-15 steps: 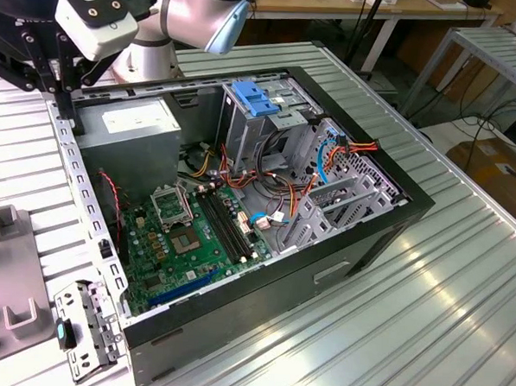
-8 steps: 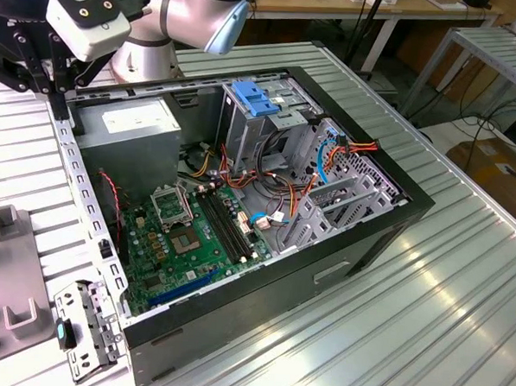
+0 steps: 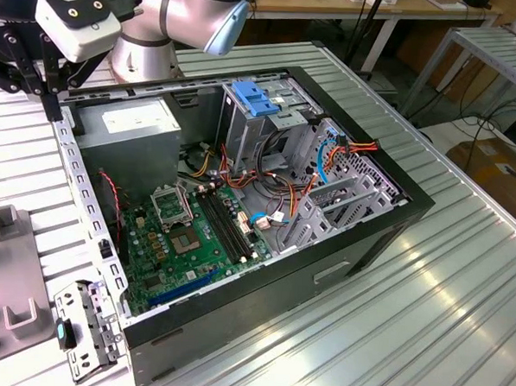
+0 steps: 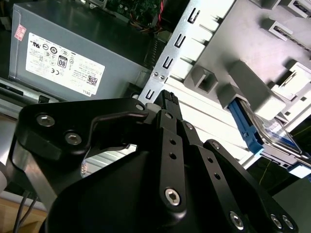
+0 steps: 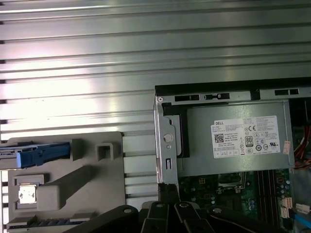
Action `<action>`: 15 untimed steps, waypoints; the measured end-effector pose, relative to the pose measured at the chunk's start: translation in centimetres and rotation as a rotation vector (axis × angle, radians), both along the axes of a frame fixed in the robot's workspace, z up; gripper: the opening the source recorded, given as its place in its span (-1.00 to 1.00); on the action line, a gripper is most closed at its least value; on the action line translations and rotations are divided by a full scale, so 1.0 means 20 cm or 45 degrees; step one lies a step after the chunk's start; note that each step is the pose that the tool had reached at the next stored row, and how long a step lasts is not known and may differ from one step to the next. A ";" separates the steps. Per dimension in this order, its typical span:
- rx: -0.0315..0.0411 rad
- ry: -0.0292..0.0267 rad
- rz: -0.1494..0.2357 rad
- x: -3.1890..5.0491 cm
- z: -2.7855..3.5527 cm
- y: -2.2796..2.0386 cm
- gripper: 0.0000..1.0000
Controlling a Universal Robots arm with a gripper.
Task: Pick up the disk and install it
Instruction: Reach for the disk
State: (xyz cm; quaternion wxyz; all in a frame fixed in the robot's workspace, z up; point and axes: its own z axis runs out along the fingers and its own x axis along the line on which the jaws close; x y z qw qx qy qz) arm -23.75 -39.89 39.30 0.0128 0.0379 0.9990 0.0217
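Note:
The disk (image 5: 34, 155) lies on a grey fixture (image 5: 87, 179) on the ribbed table, outside the open computer case (image 3: 359, 250). Its blue side rail and silver body (image 4: 279, 141) show in both wrist views. My gripper (image 4: 167, 97) hangs over the case's perforated metal edge, by the corner of the grey power-supply box (image 5: 238, 138), well apart from the disk. The black fingers (image 5: 167, 191) are shut with nothing between them. In the exterior view the gripper (image 3: 52, 109) is at the far left, above the case's back corner.
Inside the case are a green motherboard (image 3: 195, 233), coloured cables, and a metal drive cage with a blue plastic latch (image 3: 254, 98) on top. A loose metal bracket (image 3: 86, 327) lies on the table beside the grey fixture (image 3: 4, 257). The arm's base (image 3: 153, 49) stands behind the case.

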 end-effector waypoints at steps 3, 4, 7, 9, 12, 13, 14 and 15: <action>0.0001 0.0000 0.000 -0.008 0.000 0.000 -0.79; 0.0001 0.0000 0.000 -0.010 0.000 0.000 -0.79; 0.0001 0.0000 0.000 -0.019 0.000 0.000 -0.79; 0.0001 0.0000 0.000 -0.025 0.000 0.000 -0.79; 0.0000 0.0000 0.000 -0.032 0.000 0.000 -0.79; 0.0000 0.0001 0.000 -0.034 0.000 0.000 -0.79; 0.0001 0.0000 0.000 -0.037 0.000 0.000 -0.79; 0.0000 0.0001 0.000 -0.039 0.000 0.000 -0.79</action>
